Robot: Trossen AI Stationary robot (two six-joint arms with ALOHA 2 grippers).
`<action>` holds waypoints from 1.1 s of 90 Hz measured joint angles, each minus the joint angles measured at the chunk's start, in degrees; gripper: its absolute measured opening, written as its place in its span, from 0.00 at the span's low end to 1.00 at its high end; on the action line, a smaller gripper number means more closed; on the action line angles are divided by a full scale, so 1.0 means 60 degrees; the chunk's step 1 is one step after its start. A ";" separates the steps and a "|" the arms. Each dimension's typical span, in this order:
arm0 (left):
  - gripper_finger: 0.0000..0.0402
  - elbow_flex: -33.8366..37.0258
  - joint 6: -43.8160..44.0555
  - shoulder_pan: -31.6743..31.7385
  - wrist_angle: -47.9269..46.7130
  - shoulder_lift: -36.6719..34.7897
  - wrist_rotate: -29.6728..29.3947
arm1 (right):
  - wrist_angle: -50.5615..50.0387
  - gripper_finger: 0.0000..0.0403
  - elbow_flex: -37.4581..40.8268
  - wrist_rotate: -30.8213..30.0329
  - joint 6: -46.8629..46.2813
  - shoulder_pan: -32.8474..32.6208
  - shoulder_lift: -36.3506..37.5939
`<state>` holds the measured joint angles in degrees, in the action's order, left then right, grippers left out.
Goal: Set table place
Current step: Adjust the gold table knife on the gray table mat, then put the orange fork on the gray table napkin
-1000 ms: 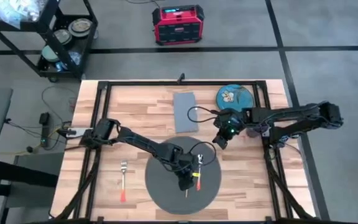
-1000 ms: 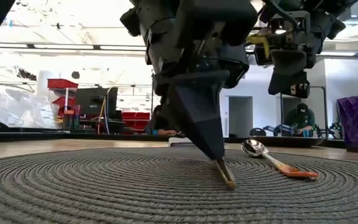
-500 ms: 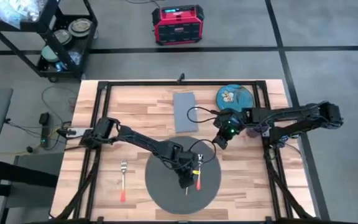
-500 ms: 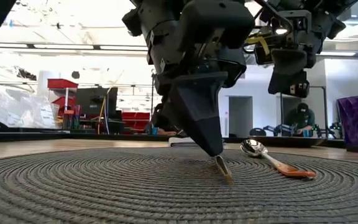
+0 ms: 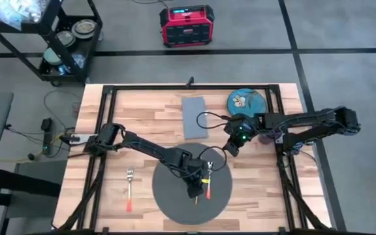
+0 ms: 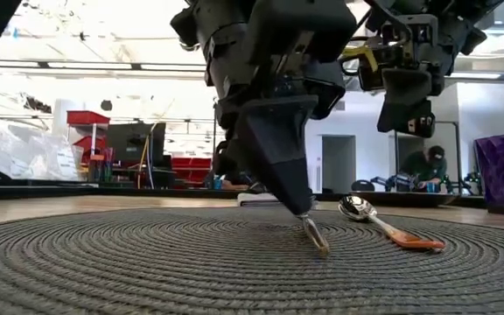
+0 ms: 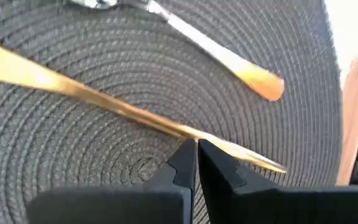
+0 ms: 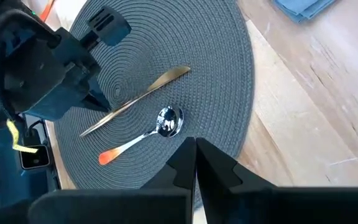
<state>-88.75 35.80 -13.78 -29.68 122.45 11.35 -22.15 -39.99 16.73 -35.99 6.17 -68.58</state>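
Wood counter [image 5: 149, 111], woven placemat [image 5: 168, 196]: thin, stiff, slippery knife [image 8: 138, 99] pinched near one end by left pincer [image 7: 196, 149].

1. The table [image 5: 142, 108] is light wood with a black frame on top.
2. A big round dark grey mat [image 5: 175, 202] lies at the near edge.
3. A fork [image 5: 129, 186] lies left of the mat.
4. A grey napkin [image 5: 194, 117] lies far back.
5. A teal plate [image 5: 245, 101] sits right of the napkin.

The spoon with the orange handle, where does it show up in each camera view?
High: spoon on placemat, right of left gripper.
Low: right of centre.
Left wrist: top, orange tip right.
Right wrist: centre.
Shared landmark: gold knife beside it.
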 joint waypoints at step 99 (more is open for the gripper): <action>0.00 0.0004 -0.0399 0.0117 0.0683 0.0004 0.0570 | 0.0087 0.00 -0.0004 0.0237 -0.0066 0.0164 -0.0004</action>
<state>-88.73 33.41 -13.08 -25.58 122.48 14.77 -21.63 -40.01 18.15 -36.38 7.16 -68.60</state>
